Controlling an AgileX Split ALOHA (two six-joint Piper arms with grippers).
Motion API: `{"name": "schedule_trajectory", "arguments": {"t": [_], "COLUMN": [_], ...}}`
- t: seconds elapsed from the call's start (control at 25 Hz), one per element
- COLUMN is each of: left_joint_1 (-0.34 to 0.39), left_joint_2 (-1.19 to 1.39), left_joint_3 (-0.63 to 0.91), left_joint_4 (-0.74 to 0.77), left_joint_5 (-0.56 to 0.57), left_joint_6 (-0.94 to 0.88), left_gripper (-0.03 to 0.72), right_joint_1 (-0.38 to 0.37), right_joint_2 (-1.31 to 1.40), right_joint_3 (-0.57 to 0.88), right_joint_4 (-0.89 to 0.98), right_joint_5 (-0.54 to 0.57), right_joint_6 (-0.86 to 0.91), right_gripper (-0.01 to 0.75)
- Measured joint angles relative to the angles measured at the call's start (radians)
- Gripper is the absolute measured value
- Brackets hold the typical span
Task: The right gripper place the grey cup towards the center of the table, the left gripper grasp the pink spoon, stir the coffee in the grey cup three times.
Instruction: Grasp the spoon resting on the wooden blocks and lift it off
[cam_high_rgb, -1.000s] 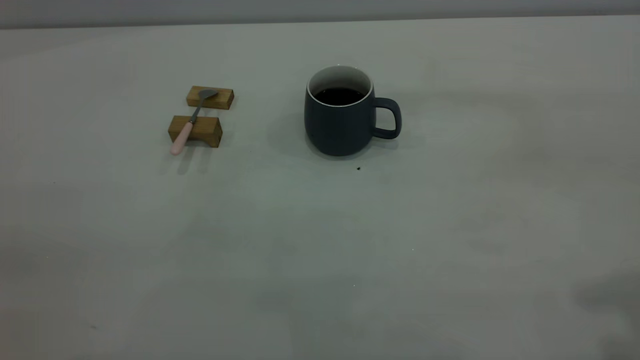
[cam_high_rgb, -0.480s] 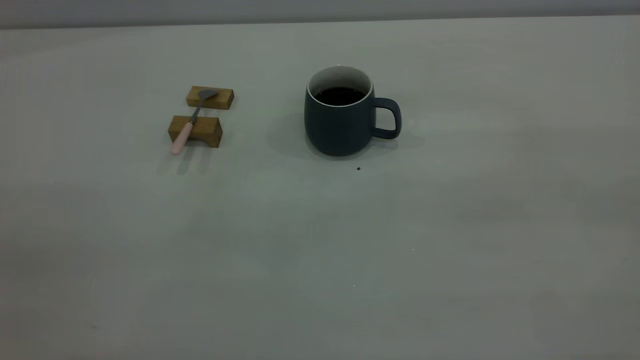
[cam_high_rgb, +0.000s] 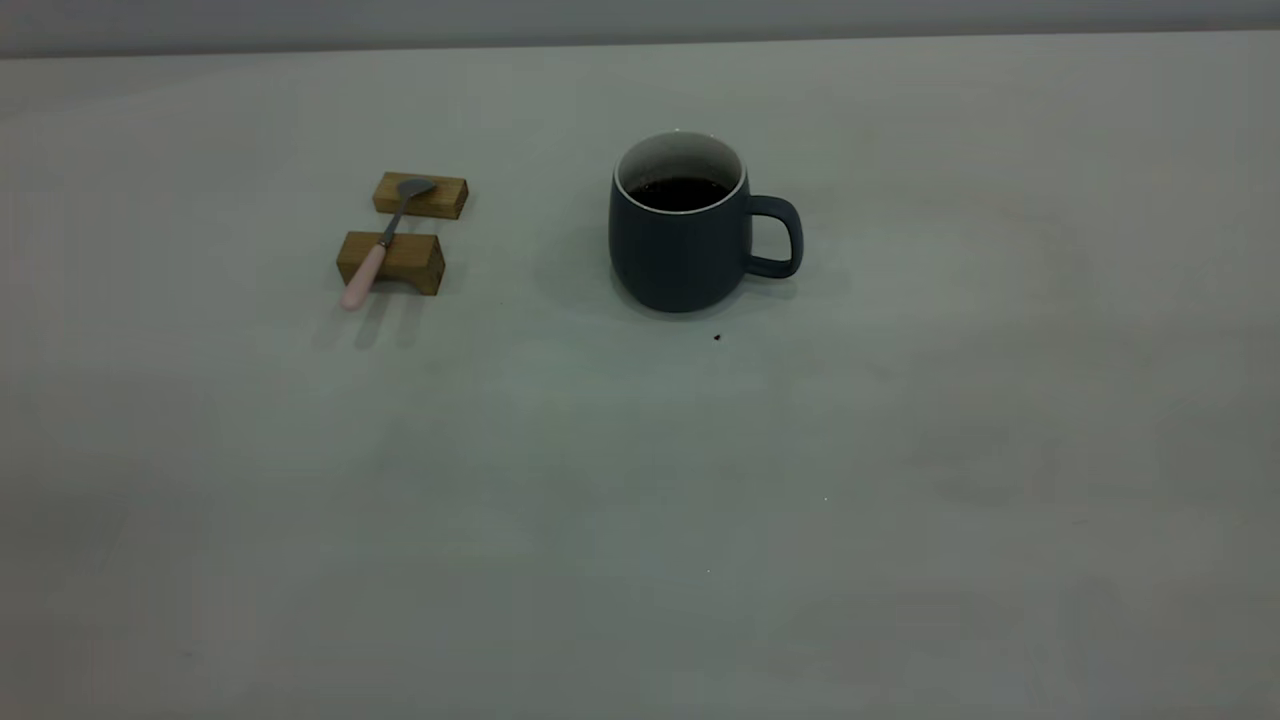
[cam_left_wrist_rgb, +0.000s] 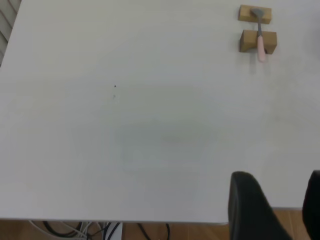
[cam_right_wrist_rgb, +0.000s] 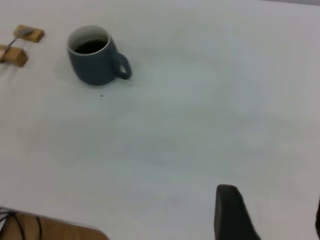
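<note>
While both grippers hang back with fingers spread, nothing is grasped; next, the right gripper (cam_right_wrist_rgb: 270, 215) must reach the grey cup (cam_high_rgb: 682, 225); the left gripper (cam_left_wrist_rgb: 274, 207) waits.

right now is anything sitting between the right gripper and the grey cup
Nothing visible does. In the right wrist view only bare table lies between the right gripper and the grey cup; the pink spoon rests off to the side.
</note>
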Motion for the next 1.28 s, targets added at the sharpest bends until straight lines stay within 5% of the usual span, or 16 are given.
{"name": "schedule_trajectory", "arguments": {"t": [1.28], "left_joint_1": [0.000], "left_joint_2": [0.000], "left_joint_3": [0.004], "left_joint_4": [0.000], "left_joint_5": [-0.001], "left_joint_6": [0.000], "left_gripper": [0.340], "right_joint_1": [0.013], "right_joint_2": [0.000], "right_joint_3": [0.016], "right_joint_4": [-0.069], "right_joint_5": [0.011], "right_joint_6": [0.091], "right_gripper": [0.438]}}
